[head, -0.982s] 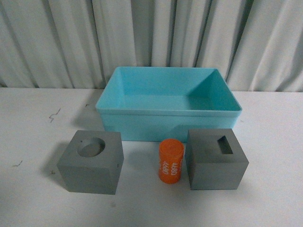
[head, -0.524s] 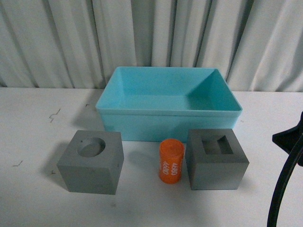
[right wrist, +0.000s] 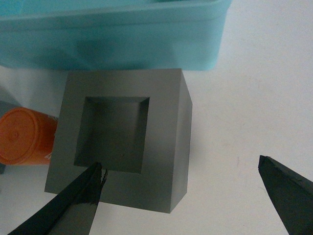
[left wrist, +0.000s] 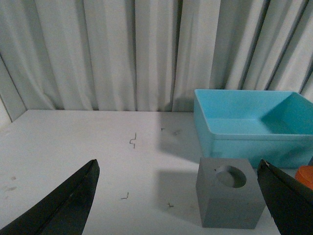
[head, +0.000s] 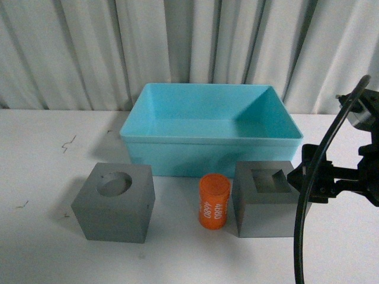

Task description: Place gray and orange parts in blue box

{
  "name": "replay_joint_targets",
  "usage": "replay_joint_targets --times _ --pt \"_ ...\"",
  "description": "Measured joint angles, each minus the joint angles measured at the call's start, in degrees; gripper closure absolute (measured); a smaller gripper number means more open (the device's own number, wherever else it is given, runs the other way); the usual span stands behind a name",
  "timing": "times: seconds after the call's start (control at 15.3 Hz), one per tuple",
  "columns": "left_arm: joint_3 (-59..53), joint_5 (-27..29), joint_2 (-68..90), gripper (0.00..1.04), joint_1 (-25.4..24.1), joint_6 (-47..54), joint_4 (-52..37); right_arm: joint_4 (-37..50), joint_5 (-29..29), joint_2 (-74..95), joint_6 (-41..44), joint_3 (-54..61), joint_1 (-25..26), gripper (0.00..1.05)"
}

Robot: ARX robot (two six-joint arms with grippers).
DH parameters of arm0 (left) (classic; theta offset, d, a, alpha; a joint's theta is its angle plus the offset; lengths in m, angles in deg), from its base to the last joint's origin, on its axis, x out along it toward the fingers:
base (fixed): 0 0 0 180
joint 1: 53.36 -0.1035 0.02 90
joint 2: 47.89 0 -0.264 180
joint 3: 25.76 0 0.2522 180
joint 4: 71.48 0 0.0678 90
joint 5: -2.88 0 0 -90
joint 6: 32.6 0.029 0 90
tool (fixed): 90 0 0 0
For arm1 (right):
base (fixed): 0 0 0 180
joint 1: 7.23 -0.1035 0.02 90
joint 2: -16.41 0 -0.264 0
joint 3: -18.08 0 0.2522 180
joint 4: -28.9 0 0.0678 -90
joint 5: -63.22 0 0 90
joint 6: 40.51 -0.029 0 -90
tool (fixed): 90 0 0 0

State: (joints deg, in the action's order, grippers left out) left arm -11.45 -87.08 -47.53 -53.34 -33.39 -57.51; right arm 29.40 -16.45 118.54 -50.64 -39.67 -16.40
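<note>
The blue box stands empty at the table's middle back. In front of it, from left to right, stand the gray cube with a round hole, the upright orange cylinder printed "4680", and the gray cube with a square hole. My right gripper is open and hangs just right of the square-hole cube. In the right wrist view the gripper has one finger over the cube and the other over bare table. My left gripper is open and high, with the round-hole cube ahead between its fingers.
A white table with small dark marks carries everything. A pale pleated curtain hangs behind it. A black cable loops down from the right arm beside the square-hole cube.
My right arm has come into the front view from the right and moved down beside the square-hole cube. The parts and the box have not moved.
</note>
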Motion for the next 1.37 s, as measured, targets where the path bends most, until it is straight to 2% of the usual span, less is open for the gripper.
replay_joint_targets --times 0.33,0.98,1.05,1.18,1.37 --pt "0.00 -0.02 0.00 0.07 0.00 0.02 0.02 -3.63 -1.79 2.89 2.95 -3.32 -2.49 0.06" --pt "0.00 0.00 0.00 0.07 0.00 0.00 0.02 -5.64 -5.33 9.25 5.03 -9.51 -2.84 0.07" --pt "0.00 0.00 0.00 0.07 0.00 0.02 0.02 -5.66 -5.68 9.62 5.03 -9.88 -2.86 0.13" --pt "0.00 -0.02 0.00 0.07 0.00 0.00 0.02 -6.10 -6.25 10.03 5.20 -10.64 -3.30 0.33" --pt "0.00 0.00 0.00 0.07 0.00 0.02 0.00 -6.45 -6.60 10.01 5.25 -10.93 -4.02 0.67"
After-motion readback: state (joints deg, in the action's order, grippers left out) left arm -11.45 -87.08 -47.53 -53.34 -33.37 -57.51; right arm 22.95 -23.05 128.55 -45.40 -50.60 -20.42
